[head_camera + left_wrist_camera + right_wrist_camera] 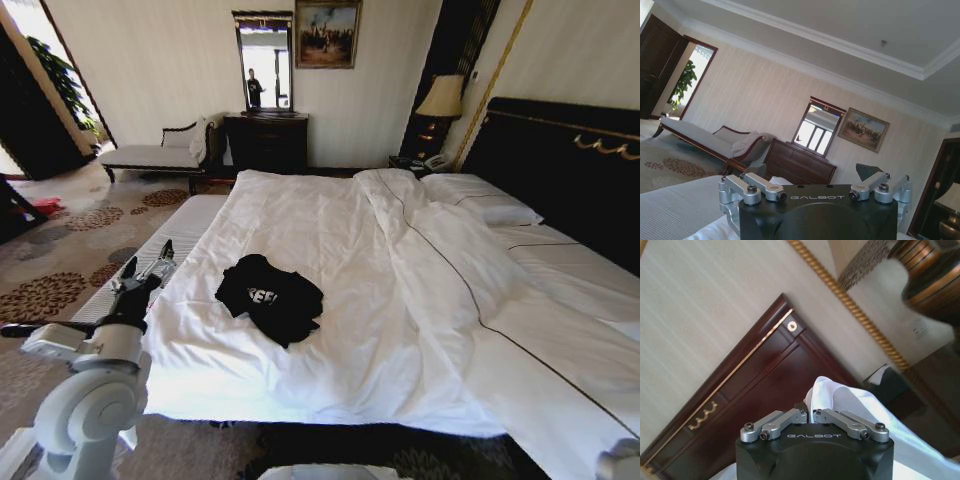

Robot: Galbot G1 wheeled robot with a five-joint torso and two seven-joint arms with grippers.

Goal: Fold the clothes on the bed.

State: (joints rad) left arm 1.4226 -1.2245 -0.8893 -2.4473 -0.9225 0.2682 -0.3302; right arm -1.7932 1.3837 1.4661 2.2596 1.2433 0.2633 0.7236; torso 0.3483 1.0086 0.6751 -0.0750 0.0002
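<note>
One black T-shirt (270, 297) is lying crumpled on the bed (400, 330); left tool (145, 270) is hovering spread beside it, right tool (810, 412) is pressed together.

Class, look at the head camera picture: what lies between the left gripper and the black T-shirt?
In the head view, only bare white duvet separates the left gripper from the T-shirt.

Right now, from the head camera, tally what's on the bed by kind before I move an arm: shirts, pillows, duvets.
Black T-shirt: 1, crumpled on the duvet near the foot of the bed
White pillows: 2 visible, by the headboard
White duvet: 1
Total: 4
</note>
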